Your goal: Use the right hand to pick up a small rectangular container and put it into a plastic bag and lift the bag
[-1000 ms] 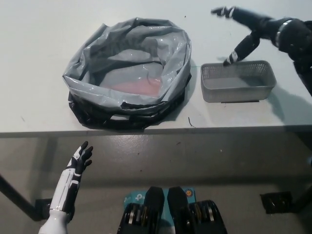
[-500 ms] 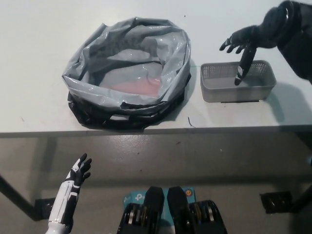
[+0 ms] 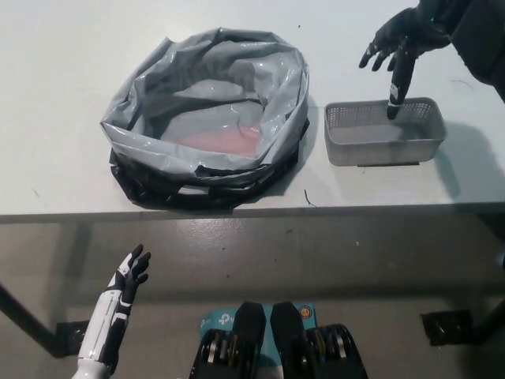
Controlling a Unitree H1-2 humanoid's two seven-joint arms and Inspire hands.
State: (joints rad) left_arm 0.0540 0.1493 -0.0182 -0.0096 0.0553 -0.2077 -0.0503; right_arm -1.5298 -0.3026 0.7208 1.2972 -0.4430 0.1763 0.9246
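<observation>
My R hand (image 3: 404,39) open, fingers spread, holding nothing; one fingertip dips over far rim of mesh container (image 3: 384,133). Container on table (image 3: 63,95), just R of plastic bag (image 3: 207,118). L hand (image 3: 126,278) open, below table edge.

1. You have a pale table (image 3: 63,95); its front edge crosses the view.
2. Below it, you see grey floor (image 3: 316,260).
3. A small dark speck (image 3: 309,197) lies near that edge.
</observation>
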